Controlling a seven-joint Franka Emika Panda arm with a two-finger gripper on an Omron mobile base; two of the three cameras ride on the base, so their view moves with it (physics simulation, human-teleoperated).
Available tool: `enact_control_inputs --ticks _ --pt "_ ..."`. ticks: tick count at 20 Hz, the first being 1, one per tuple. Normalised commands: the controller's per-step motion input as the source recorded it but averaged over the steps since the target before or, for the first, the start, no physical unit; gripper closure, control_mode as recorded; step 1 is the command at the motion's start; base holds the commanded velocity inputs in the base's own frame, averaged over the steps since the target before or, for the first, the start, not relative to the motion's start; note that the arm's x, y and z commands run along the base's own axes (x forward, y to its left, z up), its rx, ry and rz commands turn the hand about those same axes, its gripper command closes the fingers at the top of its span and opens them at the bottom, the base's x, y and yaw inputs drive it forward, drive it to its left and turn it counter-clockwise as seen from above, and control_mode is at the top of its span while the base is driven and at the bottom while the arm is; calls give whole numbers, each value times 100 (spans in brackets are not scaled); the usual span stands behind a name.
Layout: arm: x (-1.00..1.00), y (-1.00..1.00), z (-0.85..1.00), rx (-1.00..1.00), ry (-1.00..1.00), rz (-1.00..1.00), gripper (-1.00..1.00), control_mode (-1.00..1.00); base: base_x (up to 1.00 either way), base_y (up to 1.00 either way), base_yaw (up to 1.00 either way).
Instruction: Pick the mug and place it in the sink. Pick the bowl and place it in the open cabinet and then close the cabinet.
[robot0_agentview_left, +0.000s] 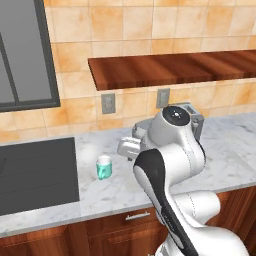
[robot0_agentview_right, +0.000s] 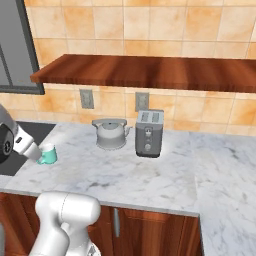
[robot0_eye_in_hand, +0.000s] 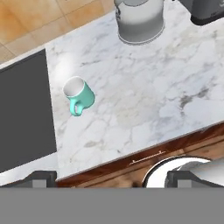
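The small teal mug (robot0_agentview_left: 104, 167) (robot0_agentview_right: 48, 154) (robot0_eye_in_hand: 78, 94) stands upright on the white marble counter, close to the right edge of the black sink (robot0_agentview_left: 35, 175) (robot0_eye_in_hand: 22, 118). In the hand view its handle points toward the counter's front edge. My gripper (robot0_eye_in_hand: 113, 179) hangs high above the counter's front edge, open wide with nothing between its fingers, and the mug lies ahead and to the left of it. In the left base view the hand (robot0_agentview_left: 129, 147) hovers just right of the mug. A reddish-brown shelf runs above the counter. The bowl is out of view.
A grey kettle (robot0_agentview_right: 111, 133) (robot0_eye_in_hand: 140, 19) and a grey toaster (robot0_agentview_right: 149, 132) (robot0_agentview_left: 197, 122) stand at the back of the counter by the tiled wall. Wooden drawers with a silver handle (robot0_agentview_left: 137, 216) sit below the counter. A dark-framed window (robot0_agentview_left: 25, 55) is above the sink.
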Motion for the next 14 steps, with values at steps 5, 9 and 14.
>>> enact_control_inputs --ticks 5,9,14 --pt "10 27 -5 7 11 -7 -100 -100 0 0 0" --pt "14 29 0 -1 9 -15 -100 -100 0 0 0" --pt "12 25 -5 -1 6 -17 -100 -100 0 0 0"
